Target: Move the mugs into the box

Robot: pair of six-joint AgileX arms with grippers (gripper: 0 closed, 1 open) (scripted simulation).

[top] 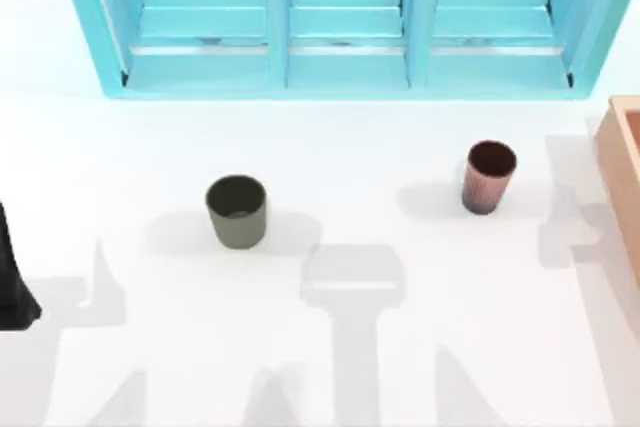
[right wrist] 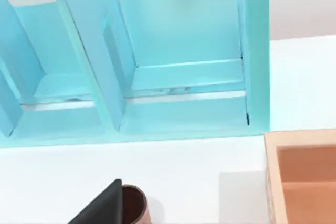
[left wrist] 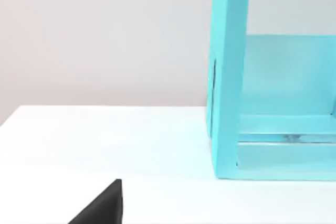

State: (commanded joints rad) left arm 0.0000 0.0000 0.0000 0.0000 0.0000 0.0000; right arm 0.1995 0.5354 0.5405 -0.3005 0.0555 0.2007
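the olive-grey mug (top: 237, 211) stands upright on the white table (top: 120, 167), left of the middle in the top view. the copper-brown mug (top: 489, 177) stands upright too, well apart from it toward the right, its dark inside showing; its rim also shows in the right wrist view (right wrist: 134, 203). neither mug is in the box. the tan wooden box (top: 622, 172) sits at the table's right edge, only partly in view, near the copper-brown mug but not touching it; its thick wall and inner floor show in the right wrist view (right wrist: 299, 182). behind both mugs, along the far edge, stands the turquoise shelf unit (top: 345, 22) with its three compartments. a dark part of the left arm (top: 12, 277) sits at the table's left edge, away from both mugs. whether either claw is open or closed, i cannot tell.
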